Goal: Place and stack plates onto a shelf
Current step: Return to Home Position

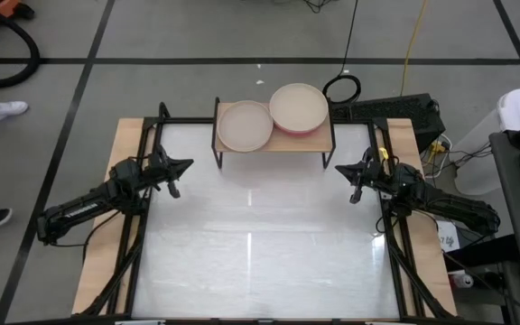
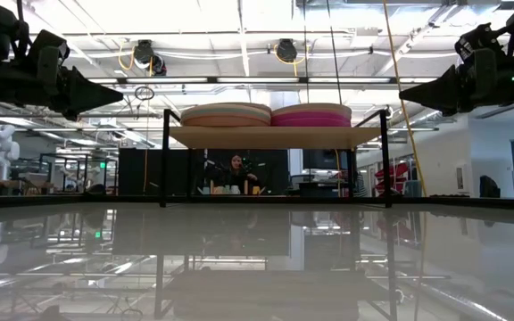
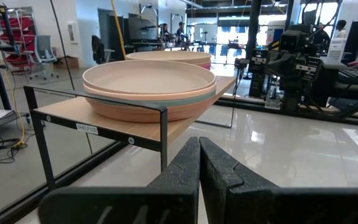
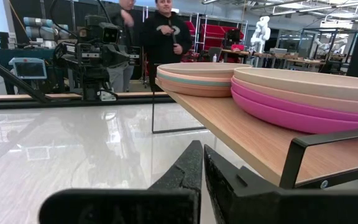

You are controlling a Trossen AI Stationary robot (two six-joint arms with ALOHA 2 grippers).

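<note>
Two stacks of plates sit on the shelf, a light wood board on thin black legs at the table's far edge. The left stack has a dusty pink plate on top, with teal and terracotta layers below. The right stack has a beige plate over magenta ones. My left gripper hovers shut above the table to the shelf's left. My right gripper hovers shut to the shelf's right. Both are empty, pointing toward the shelf.
The glossy white table spreads bare in front of the shelf, with wooden side strips and black frame rails. Cables and a power strip lie on the floor behind it. People stand in the room beyond.
</note>
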